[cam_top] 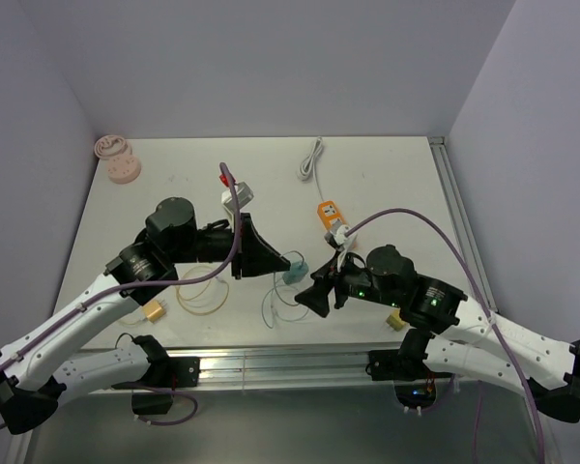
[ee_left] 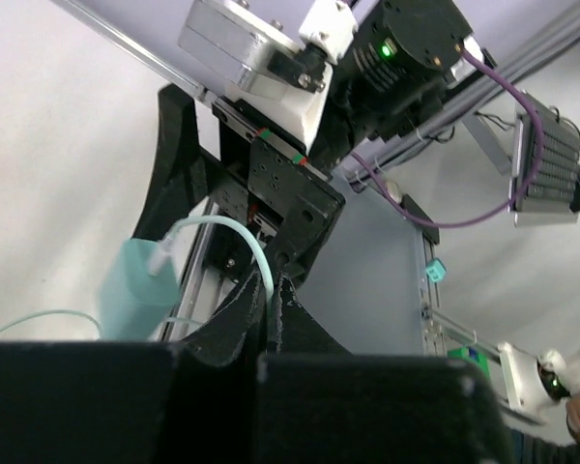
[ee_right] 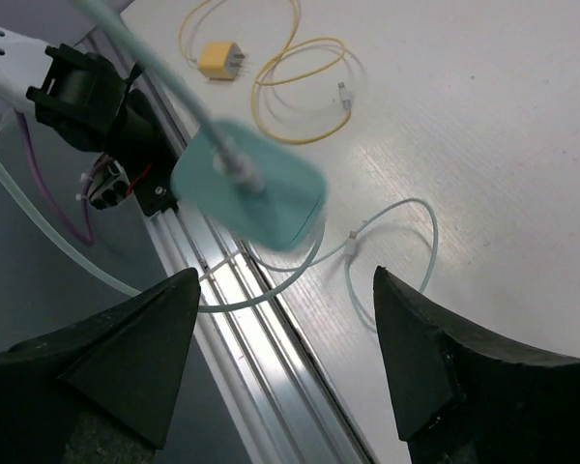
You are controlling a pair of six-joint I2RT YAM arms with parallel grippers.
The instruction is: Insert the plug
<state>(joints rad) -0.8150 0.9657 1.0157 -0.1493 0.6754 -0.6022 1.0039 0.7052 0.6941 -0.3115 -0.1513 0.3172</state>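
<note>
Surface: white table, lavender walls behind.
Left gripper: pressed together on the teal cable. The teal adapter appears to hang from it, between the two arms.
Right gripper: fingers spread wide, adapter ahead of them, untouched.
Risk: adapter may swing on the cable — an off-centre close could knock it aside or wrench the white plug.
Unclear: whether the plug is fully seated — adapter blurred in the right wrist view.

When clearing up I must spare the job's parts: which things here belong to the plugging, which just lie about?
Job: teal charger, teal cable, orange power strip, white cable, left claw.
Lying about: yellow charger, yellow cable, pink charger.
</note>
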